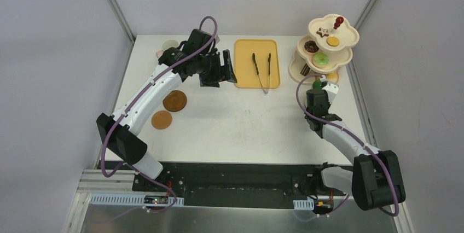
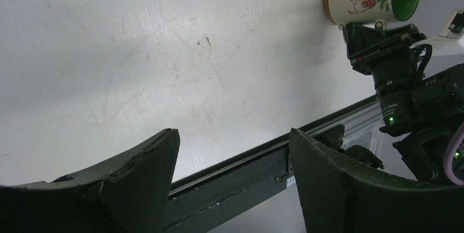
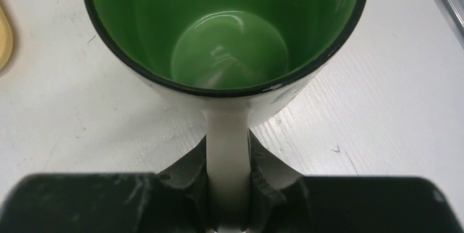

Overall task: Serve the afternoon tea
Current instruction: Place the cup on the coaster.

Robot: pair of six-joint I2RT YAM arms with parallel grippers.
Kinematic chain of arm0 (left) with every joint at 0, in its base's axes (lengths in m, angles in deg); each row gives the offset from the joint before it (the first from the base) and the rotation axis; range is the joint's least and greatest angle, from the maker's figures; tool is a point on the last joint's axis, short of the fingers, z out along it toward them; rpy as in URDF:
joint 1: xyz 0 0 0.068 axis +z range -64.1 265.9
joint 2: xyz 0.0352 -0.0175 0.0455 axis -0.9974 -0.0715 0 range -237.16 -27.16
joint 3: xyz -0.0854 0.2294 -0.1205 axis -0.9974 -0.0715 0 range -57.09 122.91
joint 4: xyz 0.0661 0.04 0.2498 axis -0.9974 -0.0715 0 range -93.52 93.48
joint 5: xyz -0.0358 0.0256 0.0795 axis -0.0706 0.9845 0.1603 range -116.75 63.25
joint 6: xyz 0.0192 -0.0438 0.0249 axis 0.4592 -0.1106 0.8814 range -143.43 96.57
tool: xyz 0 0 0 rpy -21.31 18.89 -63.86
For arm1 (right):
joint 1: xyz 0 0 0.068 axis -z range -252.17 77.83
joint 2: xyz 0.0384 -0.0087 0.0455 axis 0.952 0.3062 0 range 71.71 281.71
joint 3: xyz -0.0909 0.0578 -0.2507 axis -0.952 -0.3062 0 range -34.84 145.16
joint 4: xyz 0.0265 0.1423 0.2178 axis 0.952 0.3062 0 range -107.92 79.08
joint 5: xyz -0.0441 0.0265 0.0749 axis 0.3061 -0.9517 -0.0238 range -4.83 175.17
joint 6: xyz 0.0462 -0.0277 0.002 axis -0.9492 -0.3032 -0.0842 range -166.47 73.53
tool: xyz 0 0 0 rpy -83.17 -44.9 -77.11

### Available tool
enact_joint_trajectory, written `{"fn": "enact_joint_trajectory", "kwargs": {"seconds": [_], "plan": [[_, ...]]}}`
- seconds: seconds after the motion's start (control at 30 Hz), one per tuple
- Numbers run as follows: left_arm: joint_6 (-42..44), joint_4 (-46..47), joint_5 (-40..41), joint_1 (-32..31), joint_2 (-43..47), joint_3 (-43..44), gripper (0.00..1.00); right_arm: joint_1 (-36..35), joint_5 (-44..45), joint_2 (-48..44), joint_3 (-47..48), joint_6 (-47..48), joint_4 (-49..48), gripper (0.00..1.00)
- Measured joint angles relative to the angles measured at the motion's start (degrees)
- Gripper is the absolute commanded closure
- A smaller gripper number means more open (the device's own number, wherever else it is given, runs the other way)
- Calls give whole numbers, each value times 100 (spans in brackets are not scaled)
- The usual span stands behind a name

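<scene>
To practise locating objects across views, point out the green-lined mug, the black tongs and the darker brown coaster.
green-lined mug (image 3: 227, 47): right wrist view, on its inner bottom.
black tongs (image 1: 257, 69): top external view, on their left-hand prong.
darker brown coaster (image 1: 174, 100): top external view, centre of its top face.

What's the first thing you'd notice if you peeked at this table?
Probably the cream three-tier stand with its red knob at the far right corner, dotted with colourful toy pastries. Just in front of it, the right claw pinches the handle of a mug that is bright green inside. The yellow tray holding black tongs lies in the far middle, beside the open left claw.
</scene>
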Motion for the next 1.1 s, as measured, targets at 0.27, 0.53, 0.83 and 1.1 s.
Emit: {"fn": "enact_joint_trajectory", "kwargs": {"seconds": [0.27,0.53,0.83,1.1], "plan": [[-20,28,-42,2,4,-72,25,2,28,-15,-177,9,-321,100],[-26,55,-151,37,13,-127,25,4,94,101,-175,9,-450,100],[-42,94,-173,116,59,-299,25,11,68,-162,-101,-149,-13,11],[-46,136,-195,186,59,-302,25,13,-142,-522,479,-306,1021,2]]}}
